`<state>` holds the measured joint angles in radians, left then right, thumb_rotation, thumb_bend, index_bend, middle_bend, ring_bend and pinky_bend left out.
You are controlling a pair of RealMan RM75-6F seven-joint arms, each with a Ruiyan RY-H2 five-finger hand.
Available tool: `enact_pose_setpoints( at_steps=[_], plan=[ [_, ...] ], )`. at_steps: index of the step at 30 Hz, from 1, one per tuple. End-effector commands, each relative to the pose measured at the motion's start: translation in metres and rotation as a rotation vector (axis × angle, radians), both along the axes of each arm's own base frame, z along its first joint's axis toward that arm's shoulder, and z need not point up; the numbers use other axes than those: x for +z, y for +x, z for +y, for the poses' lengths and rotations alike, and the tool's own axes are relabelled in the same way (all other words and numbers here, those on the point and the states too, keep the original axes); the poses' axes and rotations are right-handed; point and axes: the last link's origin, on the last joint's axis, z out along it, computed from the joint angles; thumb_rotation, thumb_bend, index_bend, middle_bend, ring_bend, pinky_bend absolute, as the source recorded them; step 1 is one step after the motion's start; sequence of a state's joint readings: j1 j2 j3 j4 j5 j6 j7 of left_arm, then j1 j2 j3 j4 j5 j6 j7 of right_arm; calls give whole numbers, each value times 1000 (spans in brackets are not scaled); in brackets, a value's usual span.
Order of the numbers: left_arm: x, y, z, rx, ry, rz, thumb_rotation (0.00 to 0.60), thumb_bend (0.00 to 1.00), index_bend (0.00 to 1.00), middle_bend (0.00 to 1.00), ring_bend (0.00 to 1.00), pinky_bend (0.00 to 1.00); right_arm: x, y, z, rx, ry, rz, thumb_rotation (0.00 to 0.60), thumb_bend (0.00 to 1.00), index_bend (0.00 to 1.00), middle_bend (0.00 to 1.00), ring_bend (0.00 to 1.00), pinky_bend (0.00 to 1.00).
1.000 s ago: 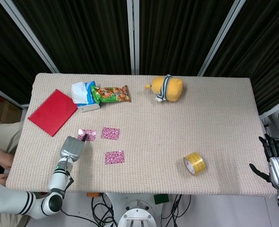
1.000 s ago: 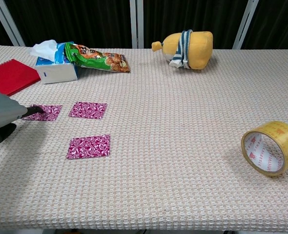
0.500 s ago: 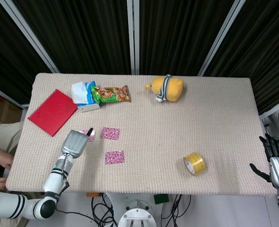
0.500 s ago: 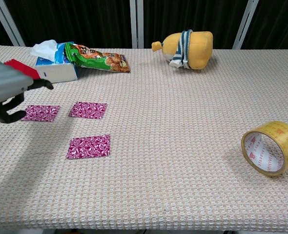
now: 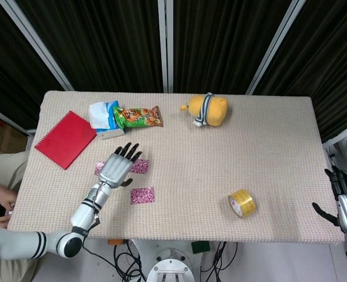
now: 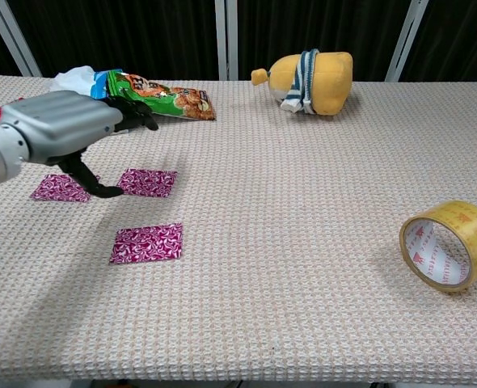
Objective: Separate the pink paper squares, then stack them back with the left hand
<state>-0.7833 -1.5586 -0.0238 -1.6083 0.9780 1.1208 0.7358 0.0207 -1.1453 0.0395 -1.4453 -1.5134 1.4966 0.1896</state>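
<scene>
A: Although the fingers [image 5: 130, 151] of the left hand [image 5: 117, 169] were pressed on the leftmost pink square [image 6: 61, 187] a second ago, they are now lifted and spread wide, and they hold nothing. The hand has moved to the right and hovers above the desk [image 5: 267, 153], over the gap between that square and the middle pink square [image 6: 147, 182].

B: So the squares are already apart?

A: Yes. In the chest view the three lie flat and do not touch: two side by side in one row, and the third pink square [image 6: 147, 242] nearer to the robot, just below the middle one. I judge that the separating part is finished and the hand is now going to the stacking part. Which square it will take first, I cannot tell.

B: And the right hand?

A: The right hand [image 5: 345, 202] stays at the far right edge of the desk with its fingers apart, holding nothing, well away from the squares. The task asks only for the left one.

B: Is anything in the way?

A: Not really. The red notebook [image 5: 66, 138], the tissue box [image 5: 103, 119] and the snack bag [image 5: 137, 116] lie behind the squares. The yellow plush toy [image 5: 207, 110] and the tape roll [image 5: 242, 203] are well apart to the right.
</scene>
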Motion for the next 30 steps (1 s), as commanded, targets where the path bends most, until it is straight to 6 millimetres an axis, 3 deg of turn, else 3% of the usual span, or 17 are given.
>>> enact_pose_setpoints(
  at_steps=[1,13,30],
  plan=[
    [-16,10,11,3,-18,14,544,205,142,0,0,190,2,-2,0,-7,-3,0,600,515,0,0,0,0],
    [-30,5,31,88,-41,87,598,246,175,0,0,189,7,-9,1,-14,-8,-10,600,515,0,0,0,0],
    [-34,5,31,125,-72,126,600,246,236,0,0,189,6,-11,2,-15,-10,-11,600,517,0,0,0,0]
  ],
)
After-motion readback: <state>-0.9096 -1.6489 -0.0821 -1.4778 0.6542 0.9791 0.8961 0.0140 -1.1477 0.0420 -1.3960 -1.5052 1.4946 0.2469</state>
